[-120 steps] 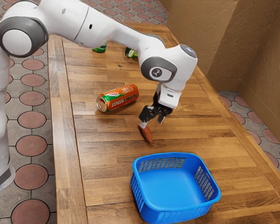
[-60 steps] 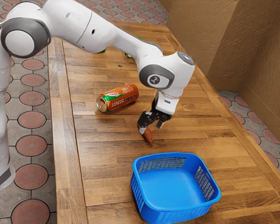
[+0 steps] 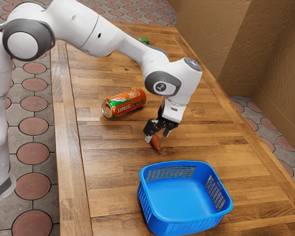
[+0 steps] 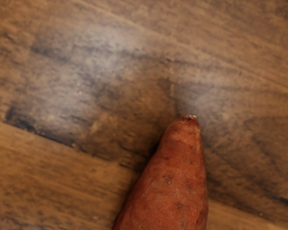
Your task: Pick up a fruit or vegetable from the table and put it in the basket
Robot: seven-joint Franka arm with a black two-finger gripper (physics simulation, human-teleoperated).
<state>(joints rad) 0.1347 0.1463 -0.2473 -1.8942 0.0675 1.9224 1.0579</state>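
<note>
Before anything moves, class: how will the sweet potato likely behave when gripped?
The sweet potato looks solid, so probably stiff. Its rounded sides may let it roll, and its tapered end could slip from a grip.

Bright blue, this latticed basket (image 3: 187, 227)! Near it, a rusty-red sweet potato (image 4: 175, 187); farther off, a green-patched orange can (image 3: 124, 103)!

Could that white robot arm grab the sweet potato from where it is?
Probably yes: the pincer is down close at the sweet potato, its fingers apart, and I see nothing blocking the way.
</note>
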